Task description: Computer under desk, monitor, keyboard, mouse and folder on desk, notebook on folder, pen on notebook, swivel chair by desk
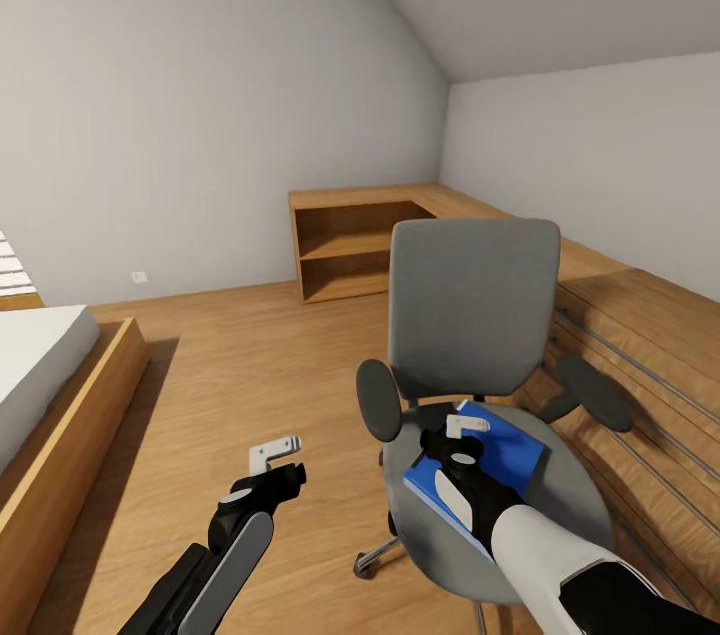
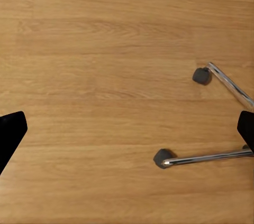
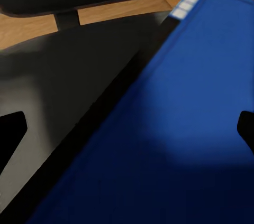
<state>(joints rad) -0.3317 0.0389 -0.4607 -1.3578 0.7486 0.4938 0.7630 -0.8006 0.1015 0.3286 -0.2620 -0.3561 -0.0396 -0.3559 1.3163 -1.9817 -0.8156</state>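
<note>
Head view: folder (image 1: 505,460) flat on swivel chair (image 1: 470,315) seat

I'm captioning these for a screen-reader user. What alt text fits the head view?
A grey swivel chair stands on a wooden floor with a blue folder on its seat, the right gripper just above it. The left gripper hovers over the floor beside the chair.

We observe bare wooden floor (image 2: 95,65), two chrome legs of the swivel chair (image 2: 211,157) with dark castors (image 2: 163,157), and our left gripper's black fingertips (image 2: 10,134) spread wide apart.
</note>
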